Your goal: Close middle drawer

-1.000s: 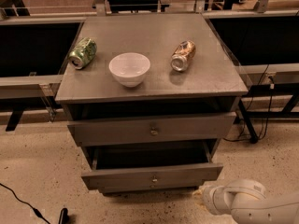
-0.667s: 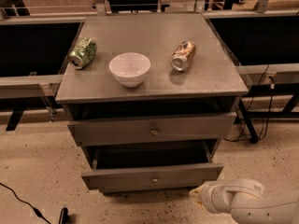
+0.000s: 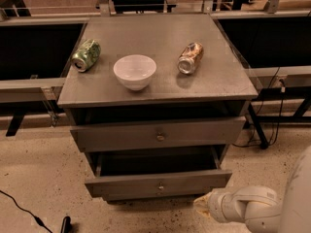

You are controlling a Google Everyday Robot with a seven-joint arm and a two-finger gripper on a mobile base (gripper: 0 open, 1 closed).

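Note:
The middle drawer (image 3: 158, 183) is a grey front with a small brass knob (image 3: 161, 186). It is pulled out from the grey cabinet (image 3: 160, 81), and its dark box interior (image 3: 155, 161) shows. My gripper (image 3: 203, 206) is at the end of the white arm (image 3: 248, 208), low at the front right. Its fingertips sit just below the middle drawer's front, slightly left of its right corner, close to the floor. I cannot tell if it touches the drawer.
The top drawer (image 3: 158, 134) with a larger knob stands slightly out. On the cabinet top lie a green can (image 3: 86, 55), a white bowl (image 3: 135, 71) and a brown can (image 3: 190, 58). A black cable (image 3: 24, 210) lies on the floor to the left. Dark tables stand on both sides.
My gripper and arm have shifted slightly left, below the middle drawer's front. The drawers and the items on top have not moved.

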